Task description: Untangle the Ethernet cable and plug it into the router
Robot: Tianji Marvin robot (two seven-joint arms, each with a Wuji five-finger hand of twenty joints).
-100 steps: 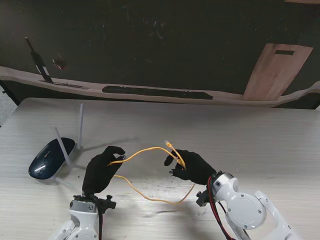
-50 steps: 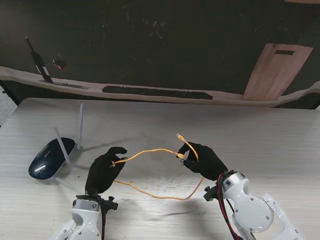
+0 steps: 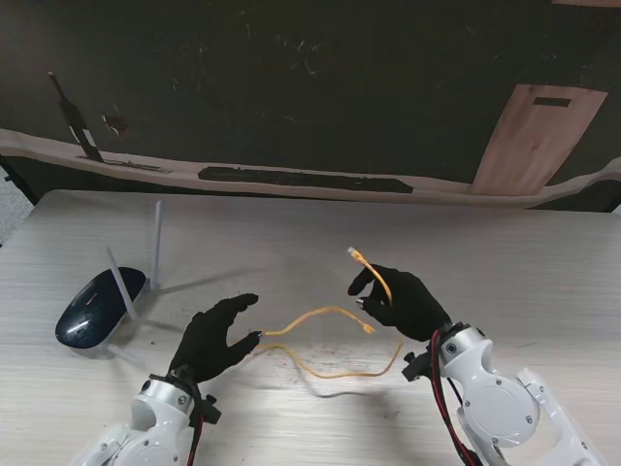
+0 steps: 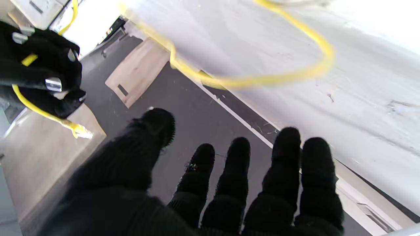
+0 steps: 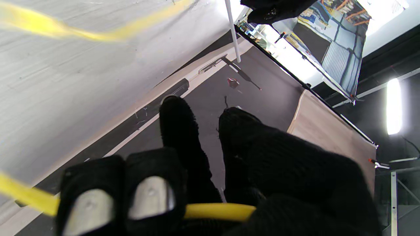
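My right hand (image 3: 403, 301) grips the one yellow Ethernet cable (image 3: 325, 340) just short of one plug (image 3: 356, 254), which sticks up and away from me, while the rest droops to the tabletop (image 3: 505, 262) and runs toward the router (image 3: 95, 307), its second plug (image 3: 368, 328) lying loose beside my right hand. My left hand (image 3: 215, 340) is released, fingers spread, holding nothing, right of the single router with two white antennas.
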